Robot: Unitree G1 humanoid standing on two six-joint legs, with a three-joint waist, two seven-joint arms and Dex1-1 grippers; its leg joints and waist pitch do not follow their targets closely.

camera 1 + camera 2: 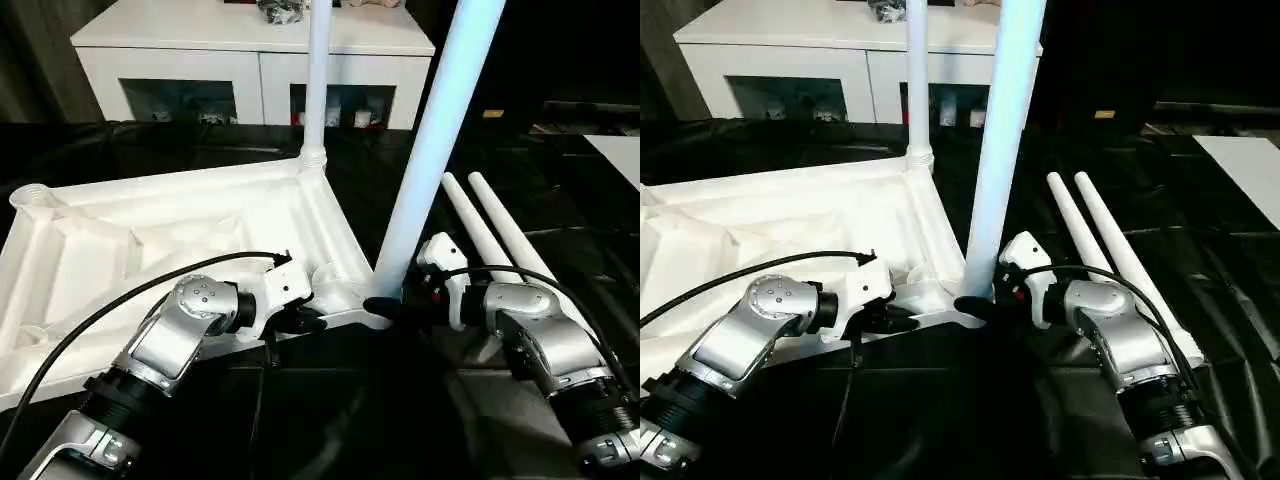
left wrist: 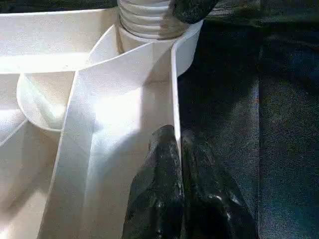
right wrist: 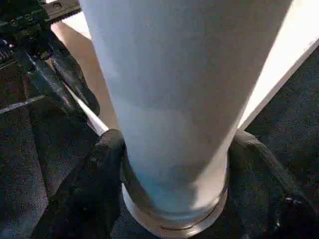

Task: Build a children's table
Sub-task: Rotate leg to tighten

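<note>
Now left pincer (image 2: 180, 164) tight on tabletop (image 1: 150, 230) rim; right pincer (image 3: 174, 199) around leg (image 3: 174, 99).

both upright legs (image 1: 437, 140) run off the top edge, the tabletop's (image 1: 150, 240) left end is cut off, and the cabinet's (image 1: 250, 50) contents stay unreadable.

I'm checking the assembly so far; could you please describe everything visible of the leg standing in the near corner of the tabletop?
The long white tapered plastic tube leg stands nearly upright, leaning slightly, its ribbed foot in the near round corner socket of the white ribbed plastic tabletop, which lies underside up. The right gripper has its two black fingers either side of the leg's base. The left gripper pinches the tabletop's rim beside it.
</note>
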